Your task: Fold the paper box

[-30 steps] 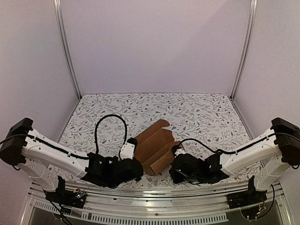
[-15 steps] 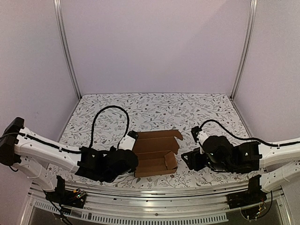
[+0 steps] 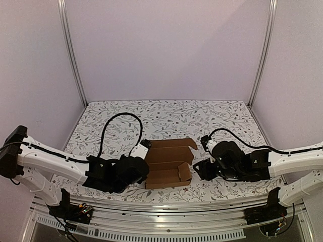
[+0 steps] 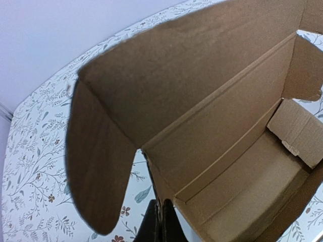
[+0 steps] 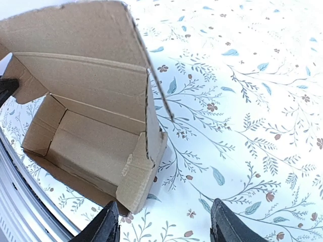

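The paper box (image 3: 166,167) is a brown cardboard tray standing on the table, its lid flap (image 3: 170,145) open toward the back. My left gripper (image 3: 144,170) is shut on the left side flap of the box's raised lid; in the left wrist view the thin cardboard edge runs down between the closed fingertips (image 4: 161,222), with the box interior (image 4: 237,166) filling the view. My right gripper (image 3: 200,169) is just right of the box, open and holding nothing. In the right wrist view the right gripper (image 5: 166,227) spans bare table, and the corner of the box (image 5: 136,186) lies close to the left finger.
The floral table cover (image 3: 222,121) stretches behind and to both sides of the box. The metal front rail (image 3: 166,205) runs along the near edge. Purple walls and two upright posts (image 3: 73,55) enclose the workspace.
The box went from tilted between both grippers to lying level on the table. The right gripper let go, opened, swung right, then edged back toward the box. The left gripper kept its grip.
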